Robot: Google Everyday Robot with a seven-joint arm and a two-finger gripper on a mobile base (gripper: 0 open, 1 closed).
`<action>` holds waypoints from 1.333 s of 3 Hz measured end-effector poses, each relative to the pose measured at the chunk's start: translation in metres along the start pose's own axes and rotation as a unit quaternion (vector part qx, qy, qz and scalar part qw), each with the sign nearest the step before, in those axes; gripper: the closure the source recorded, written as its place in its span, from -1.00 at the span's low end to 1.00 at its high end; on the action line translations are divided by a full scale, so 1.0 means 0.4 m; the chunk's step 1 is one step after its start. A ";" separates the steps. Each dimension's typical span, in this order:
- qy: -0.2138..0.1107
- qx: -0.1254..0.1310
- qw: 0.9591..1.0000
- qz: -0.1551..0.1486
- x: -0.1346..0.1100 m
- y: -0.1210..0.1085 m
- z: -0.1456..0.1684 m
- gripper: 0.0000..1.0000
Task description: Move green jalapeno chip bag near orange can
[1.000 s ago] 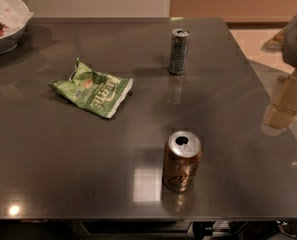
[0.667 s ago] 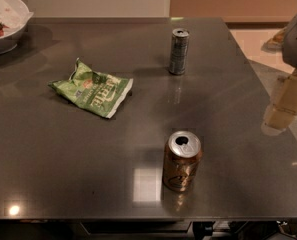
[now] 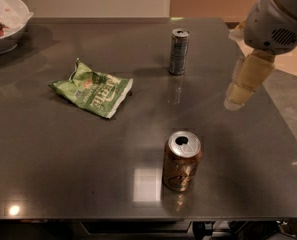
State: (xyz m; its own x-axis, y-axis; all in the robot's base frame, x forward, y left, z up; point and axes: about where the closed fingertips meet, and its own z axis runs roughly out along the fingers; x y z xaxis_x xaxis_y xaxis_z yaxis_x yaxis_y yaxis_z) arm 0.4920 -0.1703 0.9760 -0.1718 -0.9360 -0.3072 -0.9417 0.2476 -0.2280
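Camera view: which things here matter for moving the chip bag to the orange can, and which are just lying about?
Part of the job: green jalapeno chip bag, left; orange can, front; gripper, hovering over the right side of the table.
Lying about: silver-grey can, back; white bowl, far-left corner.

Tabletop [image 3: 63, 154], dark and glossy; we log four items, with the tool [image 3: 235, 99] over its right side.
- Slim silver-grey can [image 3: 178, 51]: upright, left of the tool, farther back.
- Orange can [image 3: 181, 160]: upright, left of the tool, nearer the front edge.
- Green jalapeno chip bag [image 3: 93, 91]: flat, well left of the tool.
- White bowl [image 3: 5, 26]: far-left corner, farthest from the tool.
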 end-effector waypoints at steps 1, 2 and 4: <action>-0.040 -0.009 0.999 -0.006 -0.103 -0.067 0.053 -1.00; -0.067 -0.011 0.998 -0.013 -0.198 -0.116 0.117 -1.00; -0.063 -0.025 0.997 -0.020 -0.362 -0.142 0.305 -1.00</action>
State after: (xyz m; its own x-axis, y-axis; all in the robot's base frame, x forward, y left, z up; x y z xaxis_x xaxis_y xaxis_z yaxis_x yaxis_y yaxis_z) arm 0.6055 -0.0185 0.9208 -0.0987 -0.9050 -0.4139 -0.9610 0.1947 -0.1965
